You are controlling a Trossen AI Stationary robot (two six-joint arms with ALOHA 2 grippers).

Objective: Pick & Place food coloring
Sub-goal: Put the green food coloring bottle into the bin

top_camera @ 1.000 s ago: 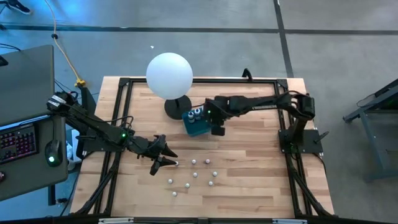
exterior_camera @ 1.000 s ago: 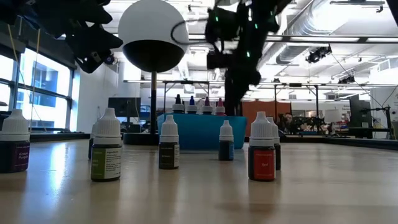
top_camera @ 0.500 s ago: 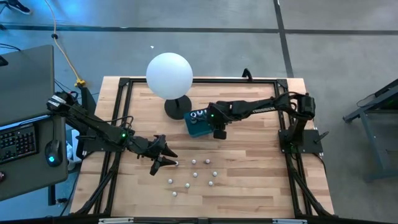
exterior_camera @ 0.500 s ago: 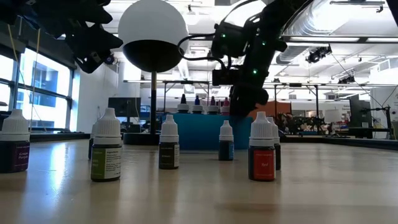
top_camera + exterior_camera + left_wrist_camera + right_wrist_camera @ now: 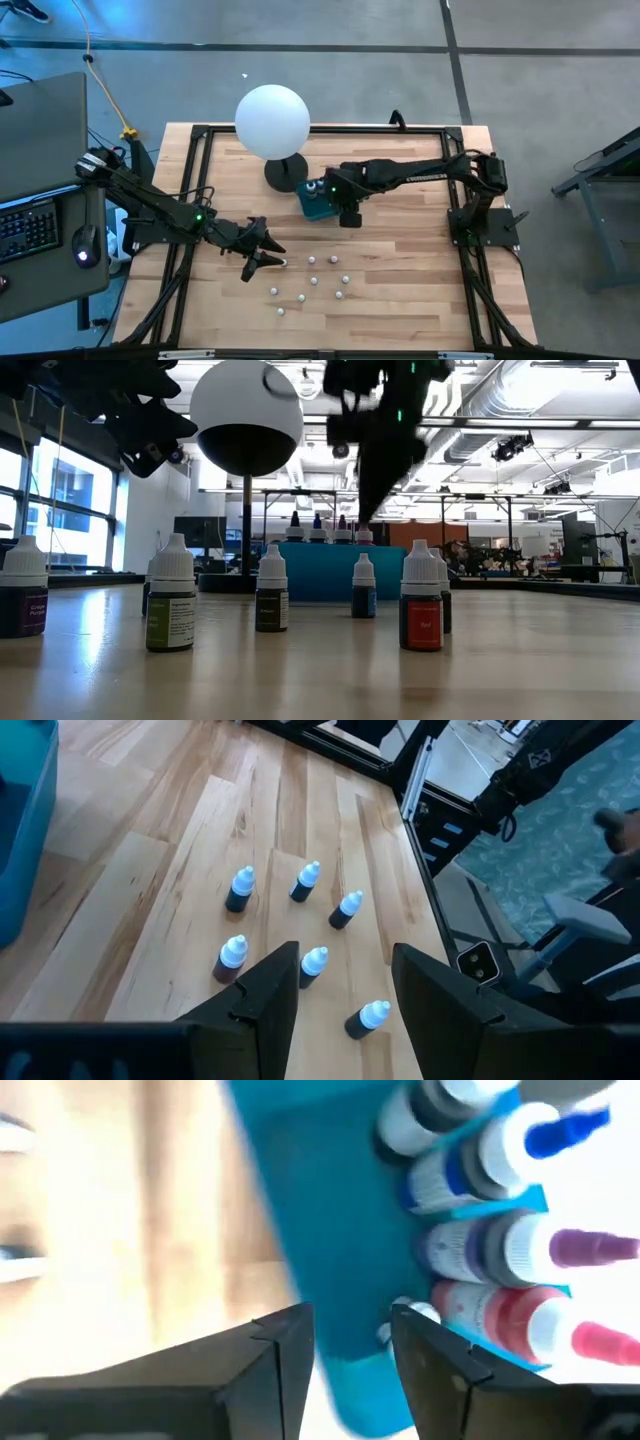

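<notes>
A pale butcher-block table (image 5: 400, 250) with a black frame stands on a grey floor; at its far edge a lamp with a white globe (image 5: 272, 120) rises from a round black base. A desk with a laptop and a keyboard sits off the table at 9 o'clock. The level view looks past the table into an open workshop with ceiling ducts, strip lights and tall windows.

The teal tray (image 5: 318, 203) lies just beside the lamp base, towards 4 o'clock from it. The food coloring (image 5: 505, 1230) stands in the tray's dividers: four small bottles in a row, upright, long axes vertical, tips up, tops dark, blue, purple and pink. From the level view their tips (image 5: 328, 528) show above the tray's rim.

Nine loose dropper bottles (image 5: 312, 275) stand upright near the table's 6 o'clock edge, well apart from the tray.

The right gripper (image 5: 347, 208) hangs over the tray's 3 o'clock side, fingers parted a little and holding nothing. The left gripper (image 5: 262, 250) waits at 9 o'clock from the loose bottles, fingers spread moderately, empty.
</notes>
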